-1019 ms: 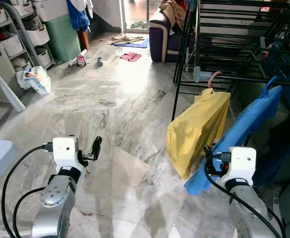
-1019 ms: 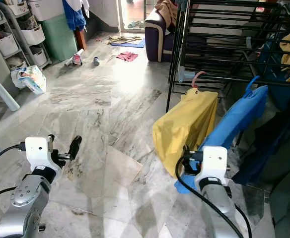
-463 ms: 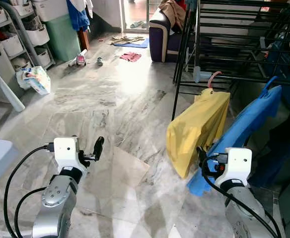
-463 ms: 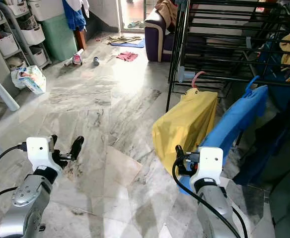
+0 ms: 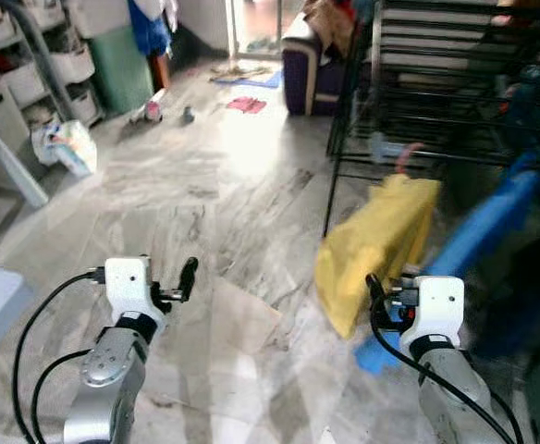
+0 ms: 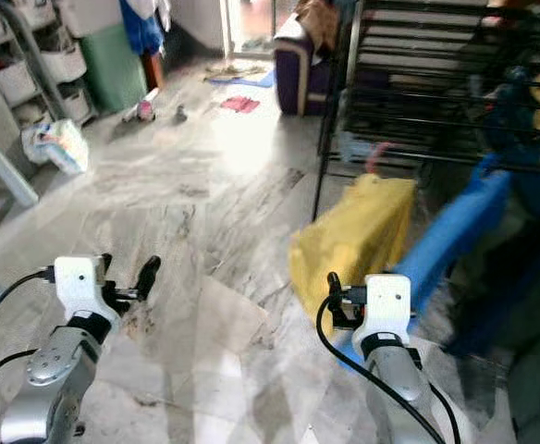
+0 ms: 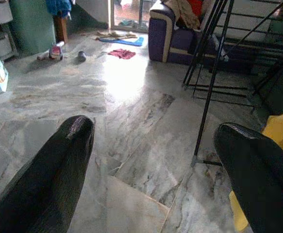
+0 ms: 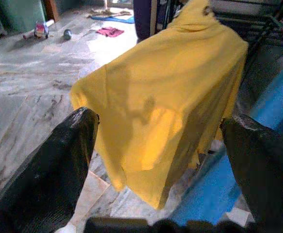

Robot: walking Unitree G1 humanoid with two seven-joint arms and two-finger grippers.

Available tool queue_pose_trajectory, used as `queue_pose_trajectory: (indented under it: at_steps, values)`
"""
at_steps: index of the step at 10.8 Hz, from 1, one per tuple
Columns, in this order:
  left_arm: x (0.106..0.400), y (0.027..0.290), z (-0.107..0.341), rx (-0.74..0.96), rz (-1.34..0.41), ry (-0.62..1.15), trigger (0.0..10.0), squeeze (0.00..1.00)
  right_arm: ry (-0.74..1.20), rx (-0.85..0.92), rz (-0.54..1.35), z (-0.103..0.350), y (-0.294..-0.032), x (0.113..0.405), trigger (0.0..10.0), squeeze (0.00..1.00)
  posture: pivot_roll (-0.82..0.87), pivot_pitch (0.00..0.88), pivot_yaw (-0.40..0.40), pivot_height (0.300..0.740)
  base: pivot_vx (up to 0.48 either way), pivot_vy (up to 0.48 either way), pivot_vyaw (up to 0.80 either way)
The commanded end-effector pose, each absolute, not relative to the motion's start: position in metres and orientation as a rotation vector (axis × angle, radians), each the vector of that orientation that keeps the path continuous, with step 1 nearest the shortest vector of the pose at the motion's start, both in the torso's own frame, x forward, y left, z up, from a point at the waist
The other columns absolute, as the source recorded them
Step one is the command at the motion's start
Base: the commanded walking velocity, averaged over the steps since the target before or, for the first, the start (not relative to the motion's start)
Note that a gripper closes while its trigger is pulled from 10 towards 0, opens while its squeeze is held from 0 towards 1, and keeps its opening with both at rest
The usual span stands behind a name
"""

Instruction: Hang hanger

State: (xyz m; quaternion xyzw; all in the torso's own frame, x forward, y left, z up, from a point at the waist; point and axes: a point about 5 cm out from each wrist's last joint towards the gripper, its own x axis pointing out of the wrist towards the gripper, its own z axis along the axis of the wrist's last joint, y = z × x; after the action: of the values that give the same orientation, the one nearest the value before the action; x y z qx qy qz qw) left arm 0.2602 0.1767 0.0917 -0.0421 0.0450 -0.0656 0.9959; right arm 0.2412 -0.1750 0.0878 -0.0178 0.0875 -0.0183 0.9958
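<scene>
Right wrist view: right gripper point(image 8: 161, 145) gapes empty, yellow shirt point(image 8: 165, 102) at 12 o'clock; left gripper point(image 7: 156, 165) spread too.

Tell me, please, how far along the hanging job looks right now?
Looks done: a yellow shirt and a blue garment already hang on the drying rack. In hand: nothing; the left pincer and the right pincer are both open and empty, the right one facing the yellow shirt. Left: I cannot tell; no loose hanger is visible.
</scene>
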Motion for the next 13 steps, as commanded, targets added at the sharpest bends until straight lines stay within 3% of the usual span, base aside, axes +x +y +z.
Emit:
queue_pose_trajectory:
  at_steps: [1,5,13]
  values:
    - [0.2614,0.1778,0.0944,-0.084,-0.132,0.084,10.0,0.0,0.164,-0.038,-0.036,0.0896,-0.1731,0.2444,10.0,0.0,-0.06,0.024,0.016,0.74,0.337,0.3,0.0]
    - [0.2611,0.1753,0.0929,-0.078,-0.129,0.089,10.0,0.0,0.183,-0.021,-0.014,0.0879,-0.1709,0.2447,10.0,0.0,-0.05,0.032,0.011,0.74,0.318,0.217,0.0]
    - [0.2628,0.1686,0.0899,-0.037,-0.127,0.11,10.0,0.0,0.156,-0.027,-0.067,0.0927,-0.1764,0.2436,10.0,0.0,-0.07,0.046,0.014,0.74,0.0,0.0,0.0]
